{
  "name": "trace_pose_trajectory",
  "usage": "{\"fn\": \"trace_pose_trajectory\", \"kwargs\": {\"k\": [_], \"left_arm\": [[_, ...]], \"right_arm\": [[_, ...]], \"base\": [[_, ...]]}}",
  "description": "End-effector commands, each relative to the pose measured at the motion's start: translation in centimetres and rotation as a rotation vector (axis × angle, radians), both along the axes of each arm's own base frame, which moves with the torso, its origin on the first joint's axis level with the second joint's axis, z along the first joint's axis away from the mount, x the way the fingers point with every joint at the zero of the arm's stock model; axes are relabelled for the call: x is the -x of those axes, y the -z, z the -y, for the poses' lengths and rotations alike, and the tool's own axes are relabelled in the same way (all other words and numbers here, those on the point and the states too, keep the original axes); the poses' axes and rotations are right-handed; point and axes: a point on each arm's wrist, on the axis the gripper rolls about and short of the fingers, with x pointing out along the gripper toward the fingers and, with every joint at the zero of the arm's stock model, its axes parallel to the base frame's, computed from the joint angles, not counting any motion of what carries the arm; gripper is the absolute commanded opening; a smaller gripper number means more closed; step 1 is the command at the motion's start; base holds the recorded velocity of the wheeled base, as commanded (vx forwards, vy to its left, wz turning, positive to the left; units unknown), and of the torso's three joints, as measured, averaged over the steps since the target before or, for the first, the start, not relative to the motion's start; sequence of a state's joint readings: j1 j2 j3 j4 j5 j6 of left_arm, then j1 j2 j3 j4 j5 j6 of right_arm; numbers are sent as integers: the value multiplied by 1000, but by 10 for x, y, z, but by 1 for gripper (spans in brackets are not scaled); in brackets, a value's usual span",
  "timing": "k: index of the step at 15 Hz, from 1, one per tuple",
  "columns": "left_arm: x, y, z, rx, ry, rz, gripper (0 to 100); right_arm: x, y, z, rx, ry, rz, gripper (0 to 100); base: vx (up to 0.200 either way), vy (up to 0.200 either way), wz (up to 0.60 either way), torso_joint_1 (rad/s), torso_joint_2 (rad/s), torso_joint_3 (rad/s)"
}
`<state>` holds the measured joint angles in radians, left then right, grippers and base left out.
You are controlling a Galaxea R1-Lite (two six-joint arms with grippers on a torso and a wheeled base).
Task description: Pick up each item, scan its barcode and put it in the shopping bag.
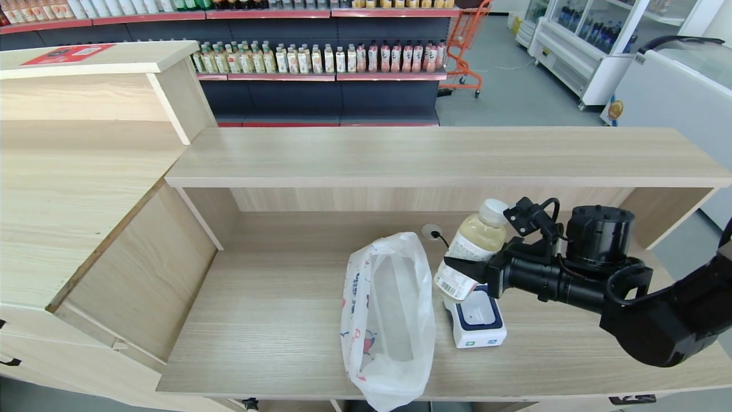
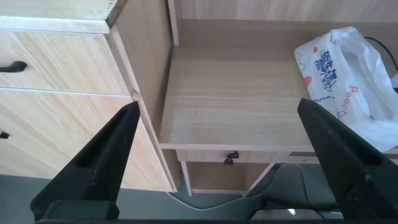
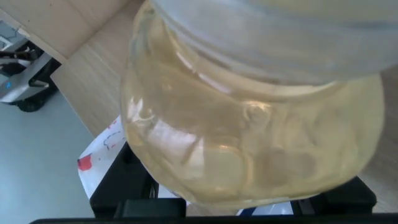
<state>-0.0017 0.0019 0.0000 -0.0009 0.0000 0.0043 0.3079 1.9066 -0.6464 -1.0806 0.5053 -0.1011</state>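
Right pincer (image 1: 457,268) clamped on the bottle (image 1: 477,240), over the scanner (image 1: 477,323)
Left pincer (image 2: 217,106) hangs wide off the tabletop's (image 1: 274,320) near edge; shopping bag (image 1: 389,309) lies just to the bottle's left, so the right arm is nearer; bottle tilts, base low by the scanner, cap up and away.

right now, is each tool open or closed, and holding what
Left tool: open, holding nothing.
Right tool: closed on the bottle, by the scanner.
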Motion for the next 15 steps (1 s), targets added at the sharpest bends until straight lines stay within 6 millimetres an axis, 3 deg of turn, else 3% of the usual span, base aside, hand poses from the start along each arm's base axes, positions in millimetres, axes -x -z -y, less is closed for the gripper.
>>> {"fn": "trace_pose_trajectory", "kwargs": {"k": [1, 6, 10, 11, 13, 15], "left_arm": [[0, 0, 0, 0, 0, 1, 100], [0, 0, 0, 0, 0, 1, 100], [0, 0, 0, 0, 0, 1, 100], [0, 0, 0, -2, 0, 1, 100], [0, 0, 0, -2, 0, 1, 100], [0, 0, 0, -2, 0, 1, 100]], "right_arm": [[-2, 6, -1, 5, 0, -18, 0], [-2, 22, -7, -22, 1, -118, 0], [-11, 53, -19, 58, -36, -116, 0], [-19, 67, -25, 84, -52, -85, 0], [-28, 77, -35, 84, -69, -65, 0], [-50, 92, -58, 119, -64, 1, 0]], "base": [[0, 0, 0, 0, 0, 0], [0, 0, 0, 0, 0, 0], [0, 0, 0, 0, 0, 0], [0, 0, 0, 0, 0, 0], [0, 0, 0, 0, 0, 0], [0, 0, 0, 0, 0, 0]]}}
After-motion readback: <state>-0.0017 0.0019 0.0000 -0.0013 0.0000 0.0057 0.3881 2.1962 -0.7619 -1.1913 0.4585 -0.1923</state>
